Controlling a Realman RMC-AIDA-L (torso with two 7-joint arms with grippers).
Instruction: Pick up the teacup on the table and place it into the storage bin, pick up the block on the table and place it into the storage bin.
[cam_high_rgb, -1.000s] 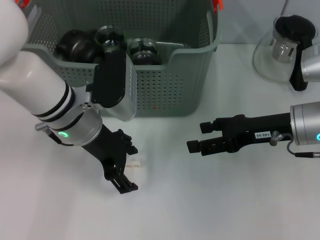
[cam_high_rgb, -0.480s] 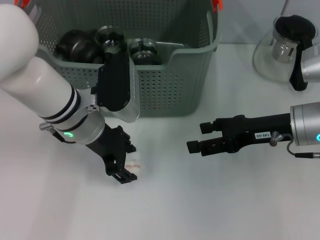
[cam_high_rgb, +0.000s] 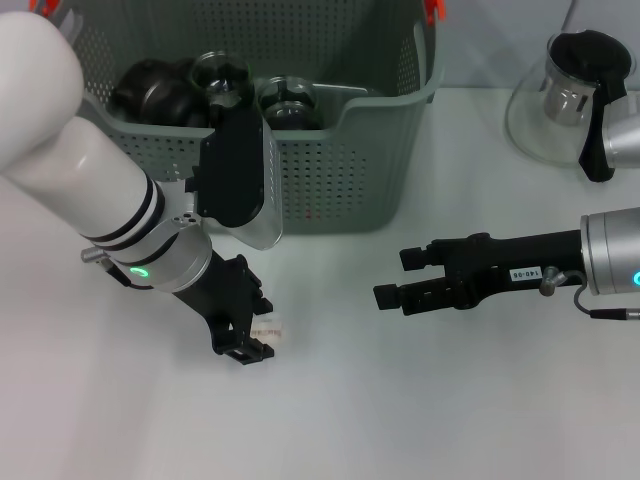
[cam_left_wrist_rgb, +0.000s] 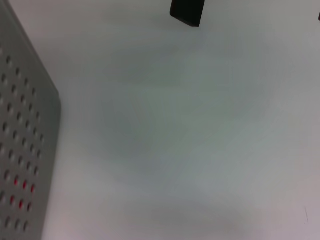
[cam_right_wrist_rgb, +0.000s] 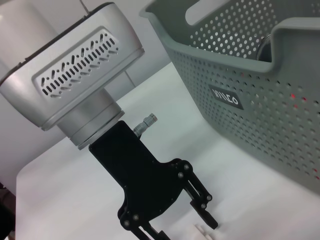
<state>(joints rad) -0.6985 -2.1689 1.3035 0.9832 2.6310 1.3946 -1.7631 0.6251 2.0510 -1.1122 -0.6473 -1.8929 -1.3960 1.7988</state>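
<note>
Block step in hand: lower left, the left claw (cam_high_rgb: 252, 335) sits narrowed around the block (cam_high_rgb: 268, 328) on the tabletop (cam_high_rgb: 400, 400). Next comes lifting it into the storage bin (cam_high_rgb: 340, 150). At right, the right claw (cam_high_rgb: 400, 278) hangs wide, empty.

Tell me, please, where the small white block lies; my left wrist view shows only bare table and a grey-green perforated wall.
Observer: The small white block lies on the white table in front of the grey-green perforated storage bin, right at the left gripper.
Operator: Where is the right gripper?
Observer: The right gripper hangs open over the table, to the block's right and apart from it.
Operator: Is anything in the bin?
Observer: Yes, clear glass cups and a dark round item lie inside.
</note>
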